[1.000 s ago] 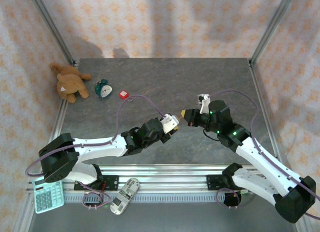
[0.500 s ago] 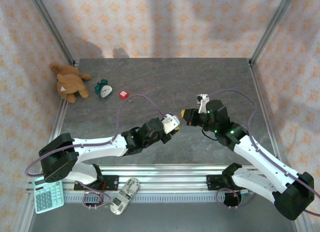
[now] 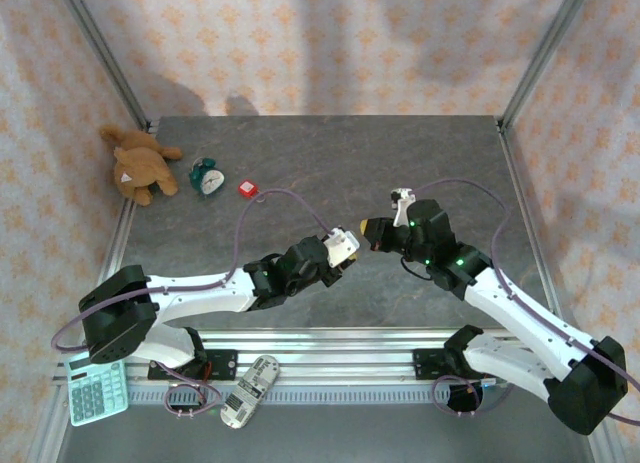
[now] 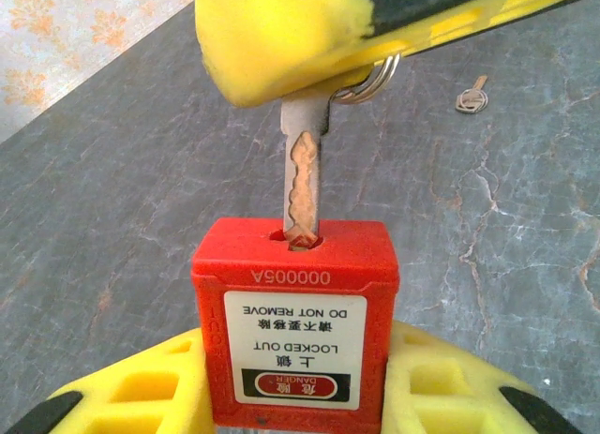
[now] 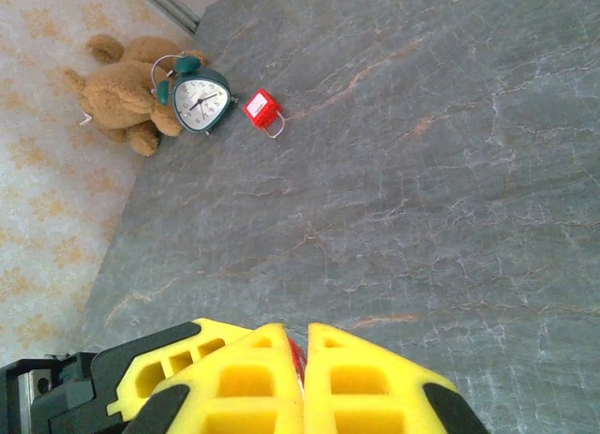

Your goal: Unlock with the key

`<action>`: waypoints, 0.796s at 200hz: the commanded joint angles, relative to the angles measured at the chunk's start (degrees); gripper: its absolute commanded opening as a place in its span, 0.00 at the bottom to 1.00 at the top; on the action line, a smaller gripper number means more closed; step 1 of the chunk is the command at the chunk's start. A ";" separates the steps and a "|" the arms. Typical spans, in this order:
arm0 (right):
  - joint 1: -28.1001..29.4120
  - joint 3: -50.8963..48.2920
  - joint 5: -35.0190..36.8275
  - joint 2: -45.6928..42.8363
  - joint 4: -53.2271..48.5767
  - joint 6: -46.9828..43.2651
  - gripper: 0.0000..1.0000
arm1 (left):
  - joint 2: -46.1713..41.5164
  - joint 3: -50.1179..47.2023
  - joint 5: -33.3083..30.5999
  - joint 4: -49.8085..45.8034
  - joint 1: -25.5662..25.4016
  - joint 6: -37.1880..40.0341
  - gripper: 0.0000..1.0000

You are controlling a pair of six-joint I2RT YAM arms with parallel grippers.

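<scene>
A red padlock with a white warning label is clamped between the yellow fingers of my left gripper, keyhole face turned away from the wrist. A silver key comes down from above with its tip inside the keyhole, and a ring hangs at its head. My right gripper is shut on the key's head, and its yellow finger shows at the top of the left wrist view. From above, the left gripper and the right gripper meet nose to nose over the table's middle.
A teddy bear, a green alarm clock and a second small red padlock lie at the back left. A loose key on a ring lies on the grey table. A calculator and a remote sit by the near rail.
The right gripper has crept left toward the left gripper and its wrist has turned a little. The left arm has barely shifted.
</scene>
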 commanded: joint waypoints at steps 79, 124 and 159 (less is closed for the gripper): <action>4.91 -0.84 2.91 2.94 2.77 -0.01 0.04 | -0.95 2.40 -2.65 7.34 -0.81 -0.11 0.32; 4.90 -3.13 1.07 1.91 4.09 -0.51 0.04 | -3.52 1.81 -0.44 8.80 -0.74 -2.71 0.31; 4.93 -3.22 -0.46 2.81 3.91 -0.30 0.04 | -4.46 1.99 0.15 8.86 -0.76 -3.28 0.30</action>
